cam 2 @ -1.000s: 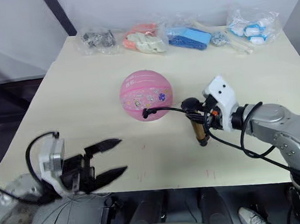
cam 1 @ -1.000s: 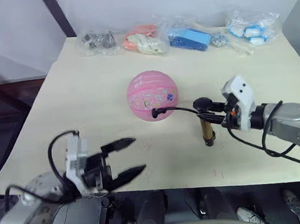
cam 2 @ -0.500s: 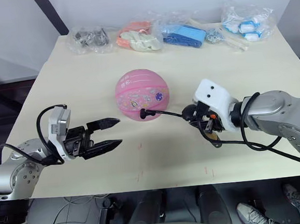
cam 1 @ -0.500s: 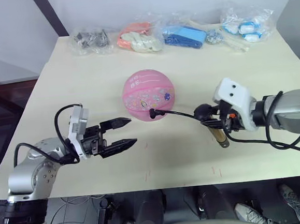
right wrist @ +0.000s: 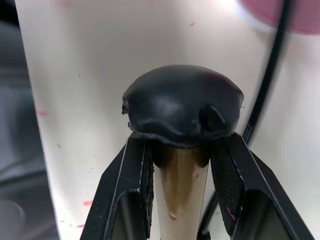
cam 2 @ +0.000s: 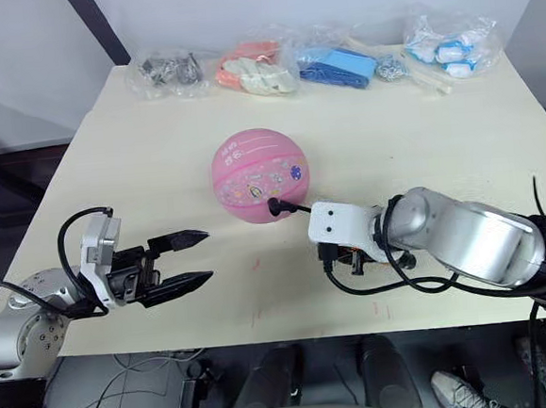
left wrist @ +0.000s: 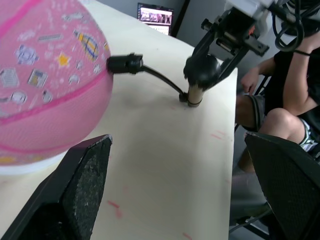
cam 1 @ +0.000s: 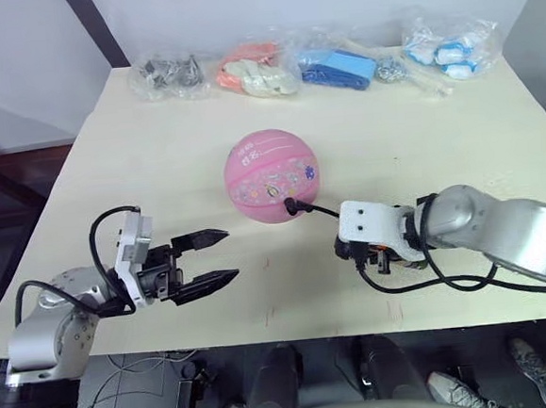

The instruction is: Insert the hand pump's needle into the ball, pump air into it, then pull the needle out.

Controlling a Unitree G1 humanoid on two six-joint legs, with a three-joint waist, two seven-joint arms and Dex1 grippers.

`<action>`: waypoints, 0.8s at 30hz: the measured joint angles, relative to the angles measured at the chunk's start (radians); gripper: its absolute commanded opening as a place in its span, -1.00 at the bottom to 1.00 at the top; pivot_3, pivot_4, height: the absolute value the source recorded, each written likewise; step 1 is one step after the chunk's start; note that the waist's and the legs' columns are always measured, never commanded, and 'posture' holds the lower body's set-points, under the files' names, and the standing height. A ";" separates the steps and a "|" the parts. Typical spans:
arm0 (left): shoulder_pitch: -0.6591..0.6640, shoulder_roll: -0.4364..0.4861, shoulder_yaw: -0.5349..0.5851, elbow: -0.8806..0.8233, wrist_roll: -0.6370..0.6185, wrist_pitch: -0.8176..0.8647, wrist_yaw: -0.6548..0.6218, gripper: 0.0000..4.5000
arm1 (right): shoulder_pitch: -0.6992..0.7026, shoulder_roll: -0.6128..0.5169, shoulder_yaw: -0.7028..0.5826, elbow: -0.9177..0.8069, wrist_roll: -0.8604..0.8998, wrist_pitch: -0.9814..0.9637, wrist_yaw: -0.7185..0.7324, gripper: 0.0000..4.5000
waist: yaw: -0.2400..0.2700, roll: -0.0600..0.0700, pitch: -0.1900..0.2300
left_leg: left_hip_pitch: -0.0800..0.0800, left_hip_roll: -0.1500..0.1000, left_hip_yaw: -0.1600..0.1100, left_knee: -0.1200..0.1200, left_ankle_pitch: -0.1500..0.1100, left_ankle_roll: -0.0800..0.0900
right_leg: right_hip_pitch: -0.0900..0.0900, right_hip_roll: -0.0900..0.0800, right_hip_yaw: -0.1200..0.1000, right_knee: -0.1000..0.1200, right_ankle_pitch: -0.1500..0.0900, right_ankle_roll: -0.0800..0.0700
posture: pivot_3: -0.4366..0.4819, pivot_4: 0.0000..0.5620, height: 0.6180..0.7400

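You've got the cream table (cam 1: 156, 166) with the ball (cam 1: 272, 176) sitting round near its middle, and a row of clear bagged items (cam 1: 319, 63) along the far edge. A seated person (left wrist: 280, 105) is visible past the table in the left wrist view. Right gripper (right wrist: 182, 195) is just right of the ball near the front edge, fingers (right wrist: 131, 200) closed snug on the hand pump (right wrist: 181, 150), clamping the gold barrel right under the black cap. Pump is held tilted above the table, base clear of the surface. Its thin black hose (cam 1: 319, 211) runs from the pump to the ball, and the needle (left wrist: 125, 63) fitting is seated against the ball's lower right side; the pin itself is too small to make out. Left gripper (cam 1: 211, 259) sits low at front left, well apart from the ball, jaws spread wide, holding nothing, tips aimed toward the ball.
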 measured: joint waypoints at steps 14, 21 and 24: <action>-0.016 -0.017 -0.014 0.035 0.034 -0.029 -0.017 1.00 | 0.059 0.114 0.226 0.239 -0.260 -0.088 0.058 0.44 | 0.000 -0.001 -0.001 | 0.000 -0.001 -0.002 0.001 0.000 0.000 | 0.000 0.000 0.000 0.001 0.001 0.001 | -0.05 -0.47 1.00; -0.041 -0.022 -0.025 0.077 0.055 -0.045 -0.034 1.00 | 0.189 0.152 -0.142 0.080 -0.151 -0.090 0.085 0.81 | -0.005 -0.001 -0.001 | 0.001 -0.001 -0.002 0.002 -0.001 0.002 | 0.000 0.000 0.001 0.004 0.001 0.001 | -0.05 -0.47 1.00; -0.056 -0.022 -0.034 0.105 0.066 -0.051 -0.043 1.00 | 0.292 0.119 -0.272 -0.023 -0.106 -0.122 0.109 0.81 | 0.002 -0.002 -0.001 | 0.001 -0.002 -0.001 0.002 -0.002 0.004 | 0.000 0.000 0.000 0.005 0.001 0.001 | -0.05 -0.47 1.00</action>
